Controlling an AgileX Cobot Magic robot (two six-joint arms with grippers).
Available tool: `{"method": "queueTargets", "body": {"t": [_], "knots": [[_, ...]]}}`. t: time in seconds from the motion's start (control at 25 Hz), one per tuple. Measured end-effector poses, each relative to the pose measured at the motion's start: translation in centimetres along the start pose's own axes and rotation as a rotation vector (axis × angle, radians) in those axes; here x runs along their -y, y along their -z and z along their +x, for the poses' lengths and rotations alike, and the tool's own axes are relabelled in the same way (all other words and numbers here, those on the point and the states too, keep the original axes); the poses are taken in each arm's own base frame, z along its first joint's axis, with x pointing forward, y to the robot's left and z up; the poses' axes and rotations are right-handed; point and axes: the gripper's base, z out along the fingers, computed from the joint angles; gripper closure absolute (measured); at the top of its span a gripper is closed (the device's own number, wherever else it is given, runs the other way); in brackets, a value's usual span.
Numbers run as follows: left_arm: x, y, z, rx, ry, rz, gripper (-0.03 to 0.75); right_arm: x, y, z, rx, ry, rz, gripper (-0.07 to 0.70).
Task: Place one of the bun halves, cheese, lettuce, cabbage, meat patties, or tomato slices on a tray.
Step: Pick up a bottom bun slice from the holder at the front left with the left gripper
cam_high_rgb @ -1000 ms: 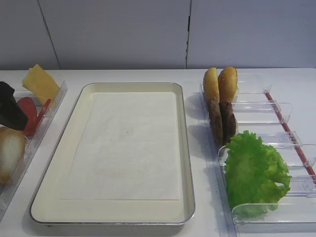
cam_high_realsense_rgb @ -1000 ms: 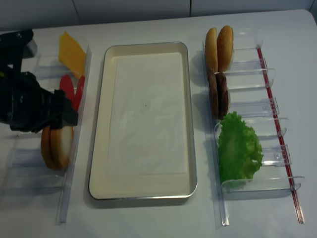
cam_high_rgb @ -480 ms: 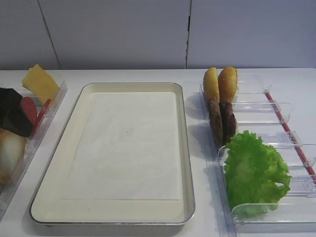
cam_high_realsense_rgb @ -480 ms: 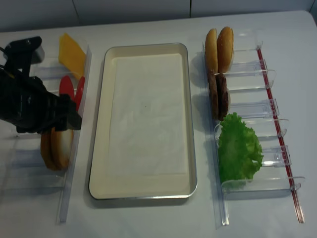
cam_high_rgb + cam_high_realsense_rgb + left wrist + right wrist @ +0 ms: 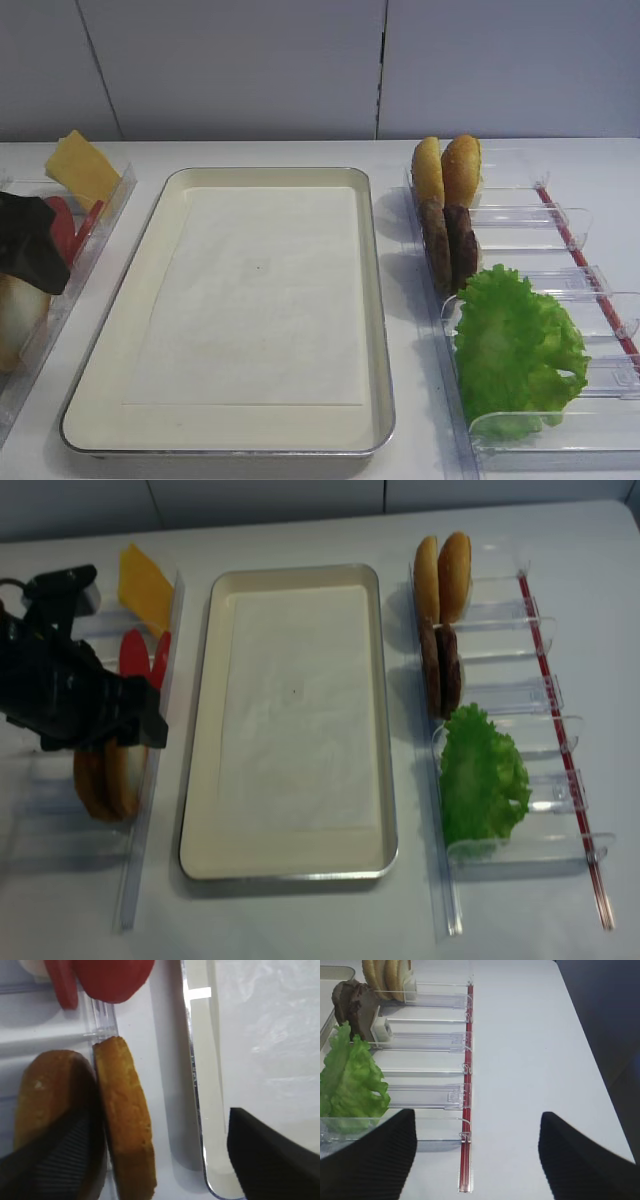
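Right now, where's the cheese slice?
In the overhead view the cheese leans at the far end of the left clear holder, left of the tray, just beyond the tomato slices.

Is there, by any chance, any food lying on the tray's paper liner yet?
No, in the overhead view the tray holds only its bare white paper liner, with nothing on it.

Bright, even overhead light w/ soft shadows beside the tray (image 5: 372,300) & holders, mild glare on clear plastic (right wrist view), left wrist close-up soft/blurred, esp. dark fingers (image 5: 270,1155) at btm edge.
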Motion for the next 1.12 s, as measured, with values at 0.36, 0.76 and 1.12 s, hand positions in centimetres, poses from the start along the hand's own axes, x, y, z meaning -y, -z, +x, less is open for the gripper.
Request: {"method": "queueTargets", "body": {"t": [0.36,0.76,1.12], "knots": [[-0.26,-0.24,-0.08,-0.013,-0.003,-0.022,0.381,0.0,0.0,0.0,0.0,0.0,0.0,0.087],[-0.51,-0.22,-0.06,-0.015,-0.016,-0.048,0.572,0.0,0.0,0.0,0.0,0.0,0.0,0.087],[-0.49,-0.22,-0.07,-0.013,-0.009,-0.041,0.572,0.0,0.0,0.0,0.0,0.002,0.0,0.087]]}}
